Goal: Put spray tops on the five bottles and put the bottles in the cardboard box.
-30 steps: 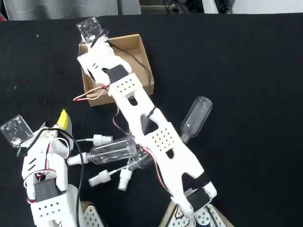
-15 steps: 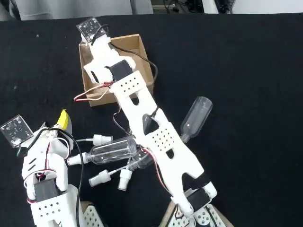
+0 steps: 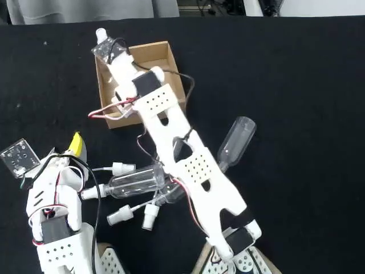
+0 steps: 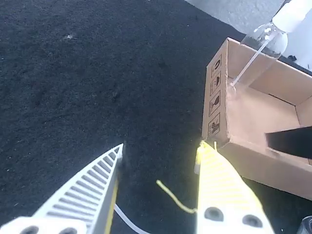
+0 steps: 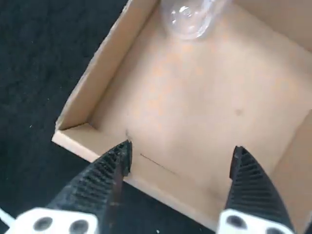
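Note:
The cardboard box [image 3: 174,74] sits at the far left of the table. A clear bottle with a white spray top [image 3: 101,35] leans in its far left corner, and its base rests on the box floor [image 5: 187,17]. My right gripper [image 5: 180,153] hangs open over the box floor [image 5: 204,97], apart from that bottle and holding nothing. My left gripper [image 4: 158,156] is open and empty low at the near left, facing the box [image 4: 217,105] and the leaning bottle [image 4: 265,36]. Clear bottles lie on the table [image 3: 137,180] [image 3: 236,140], with loose spray tops [image 3: 117,168] [image 3: 122,216] near them.
The right arm [image 3: 182,154] stretches diagonally across the table middle, covering part of another bottle [image 3: 171,195]. The left arm [image 3: 54,211] stands at the near left. Black cloth lies bare to the right and at the far left.
The right wrist has drawn back a little over the box, uncovering the bottle's white spray top at the far corner. The left arm has not moved.

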`<control>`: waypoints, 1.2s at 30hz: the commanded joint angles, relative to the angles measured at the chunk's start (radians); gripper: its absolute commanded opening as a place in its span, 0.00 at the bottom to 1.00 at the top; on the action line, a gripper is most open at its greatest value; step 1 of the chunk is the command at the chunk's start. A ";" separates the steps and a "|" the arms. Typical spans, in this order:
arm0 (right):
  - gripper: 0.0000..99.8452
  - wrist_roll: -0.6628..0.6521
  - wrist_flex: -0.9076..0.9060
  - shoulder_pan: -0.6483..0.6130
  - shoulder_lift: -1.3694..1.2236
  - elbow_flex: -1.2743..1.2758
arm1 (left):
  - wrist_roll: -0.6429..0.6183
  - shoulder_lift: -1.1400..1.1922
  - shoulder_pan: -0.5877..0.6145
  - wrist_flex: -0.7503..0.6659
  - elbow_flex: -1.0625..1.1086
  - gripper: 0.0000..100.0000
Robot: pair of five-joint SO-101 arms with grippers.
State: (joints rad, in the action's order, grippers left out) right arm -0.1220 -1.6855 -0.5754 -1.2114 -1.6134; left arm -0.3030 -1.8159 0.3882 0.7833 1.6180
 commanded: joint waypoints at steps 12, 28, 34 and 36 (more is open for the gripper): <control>0.28 0.064 -0.081 0.158 0.180 -0.051 | -0.008 -0.009 0.007 -0.015 -0.012 0.22; 0.28 0.118 -0.081 0.241 0.182 0.094 | -0.008 -0.009 0.007 -0.015 -0.012 0.22; 0.27 0.118 -0.081 0.281 0.176 0.119 | -0.008 -0.009 0.007 -0.015 -0.012 0.22; 0.24 0.118 -0.081 0.290 0.173 0.124 | -0.008 -0.009 0.007 -0.015 -0.012 0.22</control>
State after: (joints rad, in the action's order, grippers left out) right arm -0.0146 -1.7331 -0.3176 -1.1316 -1.4922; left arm -0.3030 -1.8159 0.3882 0.7833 1.6180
